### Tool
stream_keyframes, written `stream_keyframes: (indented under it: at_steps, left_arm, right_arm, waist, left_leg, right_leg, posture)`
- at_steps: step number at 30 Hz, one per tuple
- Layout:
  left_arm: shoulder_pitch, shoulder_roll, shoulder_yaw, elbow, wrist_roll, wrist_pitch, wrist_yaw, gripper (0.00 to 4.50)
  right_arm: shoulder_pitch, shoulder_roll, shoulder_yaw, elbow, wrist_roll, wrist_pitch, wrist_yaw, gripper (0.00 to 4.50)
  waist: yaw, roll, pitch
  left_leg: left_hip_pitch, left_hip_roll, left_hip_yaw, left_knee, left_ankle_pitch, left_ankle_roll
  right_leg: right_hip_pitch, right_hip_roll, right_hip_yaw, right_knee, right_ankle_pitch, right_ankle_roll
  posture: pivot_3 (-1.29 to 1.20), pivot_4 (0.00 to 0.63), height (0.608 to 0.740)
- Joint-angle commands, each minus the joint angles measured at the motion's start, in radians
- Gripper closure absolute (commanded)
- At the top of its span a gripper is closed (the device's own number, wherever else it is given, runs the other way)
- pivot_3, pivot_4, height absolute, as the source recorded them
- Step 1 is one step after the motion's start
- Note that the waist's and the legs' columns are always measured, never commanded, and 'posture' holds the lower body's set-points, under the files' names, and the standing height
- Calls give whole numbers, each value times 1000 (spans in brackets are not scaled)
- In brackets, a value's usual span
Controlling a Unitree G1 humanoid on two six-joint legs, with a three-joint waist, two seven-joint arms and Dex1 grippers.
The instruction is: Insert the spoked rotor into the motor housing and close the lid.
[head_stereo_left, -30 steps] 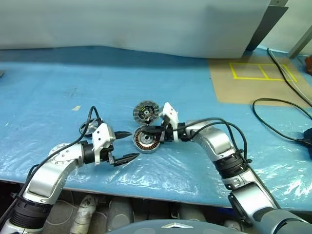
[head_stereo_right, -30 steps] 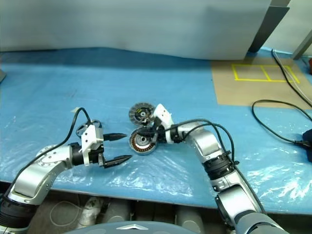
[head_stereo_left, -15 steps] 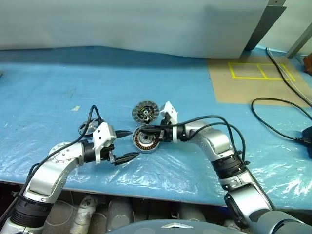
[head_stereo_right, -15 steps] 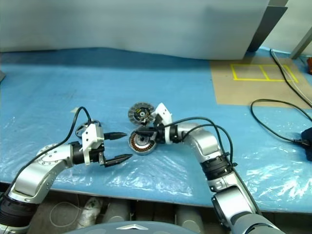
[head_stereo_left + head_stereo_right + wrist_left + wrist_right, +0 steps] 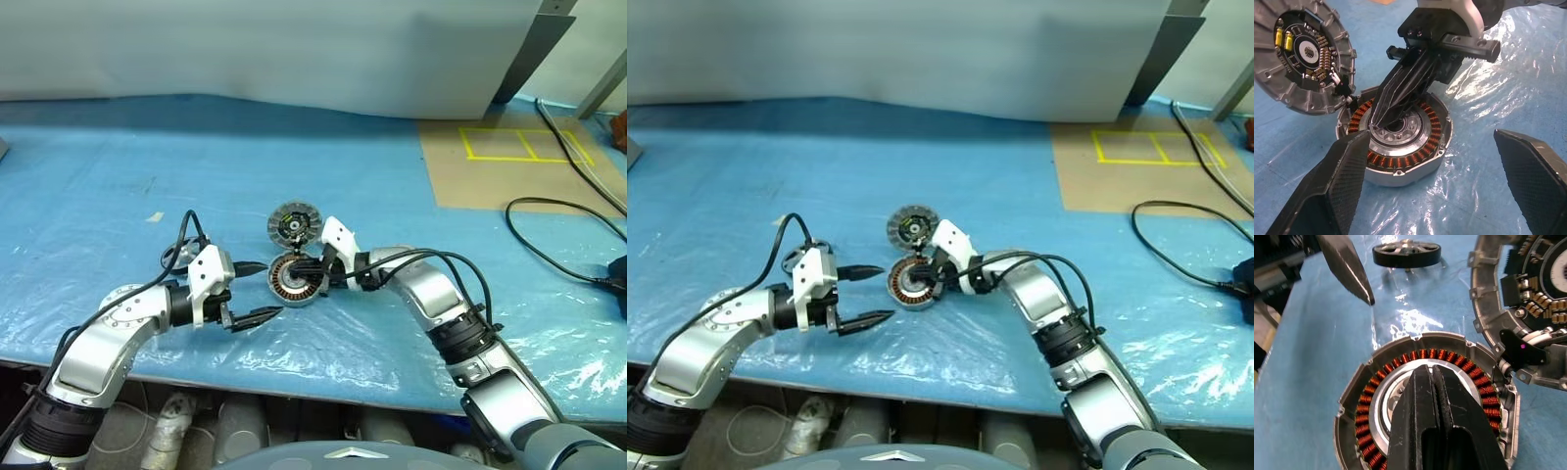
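2 pressed-together fingers of the right gripper (image 5: 1382,121) now dip deeper into the motor housing (image 5: 295,281) centre; left gripper (image 5: 257,291) spread beside it, rotor uninserted.

The scene was evenly and brightly lit from overhead. White glare streaked the wrinkled plastic sheet (image 5: 323,343) around the motor housing (image 5: 294,279). Shadows beside the housing were short and soft. Close up, its copper windings stayed sharp.

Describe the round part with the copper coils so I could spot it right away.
On the blue plastic-covered table, look between the two grippers. The motor housing lies there under the shut right gripper. Its ring of copper windings sets it apart from the circuit-board lid beside it.
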Motion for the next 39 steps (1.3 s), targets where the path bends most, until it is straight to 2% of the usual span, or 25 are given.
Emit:
stream_keyframes:
  at_steps: [1,4,10,15,18,23,26,28,30,35,39]
  left_arm:
    - [0,0,13,8,-4,-39,-18,236]
    - [14,-3,10,18,2,-62,-24,236]
    - [33,-6,4,32,15,-95,-27,236]
    - [41,-14,-2,66,28,-132,-35,236]
    - [43,-21,-7,83,36,-152,-41,236]
    - [45,-26,-2,125,42,-190,-64,236]
    - [43,-23,3,139,42,-201,-74,236]
    - [43,-24,3,147,45,-207,-78,236]
    - [42,-25,1,146,46,-207,-77,236]
    - [37,-28,-2,147,48,-205,-75,236]
    - [16,-32,-14,114,45,-167,-57,236]
  right_arm:
    - [-36,33,-86,-82,124,77,12,4446]
    - [-21,-8,-22,-92,82,66,43,4446]
    - [12,-91,137,47,-130,-72,8,4446]
    - [4,-55,32,-10,2,6,33,4446]
    - [-20,-14,-54,-55,109,70,41,4446]
    - [-45,20,-124,-103,205,158,31,4446]
    - [-19,-49,11,-85,66,86,44,4446]
    - [8,-113,143,-2,-97,-33,26,4446]
    - [31,-139,175,30,-140,-80,27,4446]
    - [21,-89,65,-25,-18,-11,31,4446]
    - [-27,-10,-74,-61,132,92,24,4446]
  waist:
    - [-2,0,0]
    - [0,0,0]
    - [1,0,0]
    - [5,0,0]
    - [6,0,0]
    - [3,0,0]
    - [4,0,0]
    - [4,0,0]
    - [4,1,-1]
    - [4,1,-1]
    - [4,1,0]
  left_leg:
    - [-1,0,0,0,0,0]
    - [-4,0,0,0,0,0]
    - [-3,0,0,-1,0,0]
    - [6,0,0,0,0,0]
    - [4,0,0,0,0,0]
    - [-2,0,0,-1,0,0]
    - [-2,0,0,-1,0,0]
    - [-2,0,0,-2,0,0]
    - [-2,0,0,-1,0,-1]
    - [8,0,0,-1,0,0]
    - [6,0,0,-1,0,0]
  right_leg:
    - [-1,0,0,0,0,0]
    - [-3,0,0,0,0,0]
    - [-3,0,-1,-1,0,0]
    - [6,-1,0,-1,0,0]
    - [5,-1,0,0,0,0]
    - [-2,0,0,0,0,0]
    - [-2,0,-1,0,0,0]
    - [-2,0,-1,-1,0,0]
    - [-2,0,-1,-1,0,0]
    - [7,-1,1,-1,0,0]
    - [6,-1,1,0,0,0]
  posture:
    - [0,150,740]
    - [0,150,740]
    - [0,150,740]
    - [0,150,740]
    - [0,150,740]
    - [0,150,740]
    - [0,150,740]
    - [0,150,740]
    - [0,150,740]
    - [0,150,740]
    - [0,150,740]
